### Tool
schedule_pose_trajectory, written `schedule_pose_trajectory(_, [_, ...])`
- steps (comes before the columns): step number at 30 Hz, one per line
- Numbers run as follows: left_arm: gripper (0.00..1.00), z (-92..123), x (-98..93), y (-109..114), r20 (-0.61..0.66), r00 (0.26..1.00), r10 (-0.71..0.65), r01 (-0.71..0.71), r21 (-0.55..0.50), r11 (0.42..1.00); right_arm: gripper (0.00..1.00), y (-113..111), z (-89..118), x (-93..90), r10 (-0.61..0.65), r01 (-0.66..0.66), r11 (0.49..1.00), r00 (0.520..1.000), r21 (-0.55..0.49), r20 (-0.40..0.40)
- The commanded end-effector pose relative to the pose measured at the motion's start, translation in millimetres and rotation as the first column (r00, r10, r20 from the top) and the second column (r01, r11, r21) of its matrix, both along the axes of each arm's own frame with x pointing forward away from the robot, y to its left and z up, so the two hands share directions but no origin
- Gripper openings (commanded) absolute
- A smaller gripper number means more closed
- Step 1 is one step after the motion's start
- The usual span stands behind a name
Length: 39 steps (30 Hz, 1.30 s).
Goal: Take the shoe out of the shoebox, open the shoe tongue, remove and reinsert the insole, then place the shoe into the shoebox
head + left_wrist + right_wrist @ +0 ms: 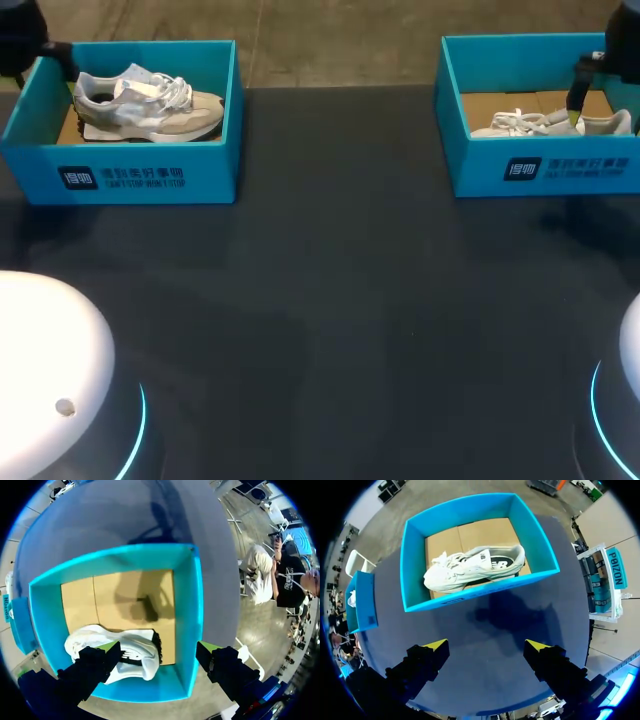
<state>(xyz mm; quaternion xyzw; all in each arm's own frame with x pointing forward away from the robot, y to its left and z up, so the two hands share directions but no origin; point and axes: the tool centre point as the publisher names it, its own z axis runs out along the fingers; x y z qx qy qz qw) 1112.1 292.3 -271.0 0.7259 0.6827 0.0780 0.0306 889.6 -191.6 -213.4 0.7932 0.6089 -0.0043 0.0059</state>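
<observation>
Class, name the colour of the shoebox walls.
The shoebox walls are turquoise blue, which shows best in the right wrist view.

You have a dark table (330, 290) with two open blue boxes standing on it, well apart. The left box (150, 172) sits near its far left corner, the right box (560, 168) near its far right corner.

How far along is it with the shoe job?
Nothing looks done: the left shoe and right shoe lie in their shoeboxes. In hand: left pincer open over its shoe, right pincer open short of its shoe. Left: lifting out, tongue, insole, putting back.
</observation>
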Motion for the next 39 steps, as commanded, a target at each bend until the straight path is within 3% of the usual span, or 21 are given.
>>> schedule_pose_trajectory(1, [1.00, -10.8, 32.7, -1.1, -0.038, 0.999, 0.014, -0.014, 0.004, 1.000, 1.00, 0.2, -0.3, 0.4, 0.000, 0.000, 1.000, 1.000, 0.000, -0.001])
schedule_pose_trajectory(14, [1.00, -29.3, 78.4, -5.9, -0.063, 0.995, 0.082, -0.083, -0.013, 0.996, 1.00, 0.2, -0.3, 0.4, 0.000, 0.000, 1.000, 1.000, 0.000, -0.001])
schedule_pose_trajectory(39, [1.00, -73.5, 87.7, -14.8, -0.143, 0.986, 0.089, -0.095, -0.036, 0.995, 1.00, 0.2, -0.3, 0.4, 0.000, 0.000, 1.000, 1.000, 0.000, -0.001])
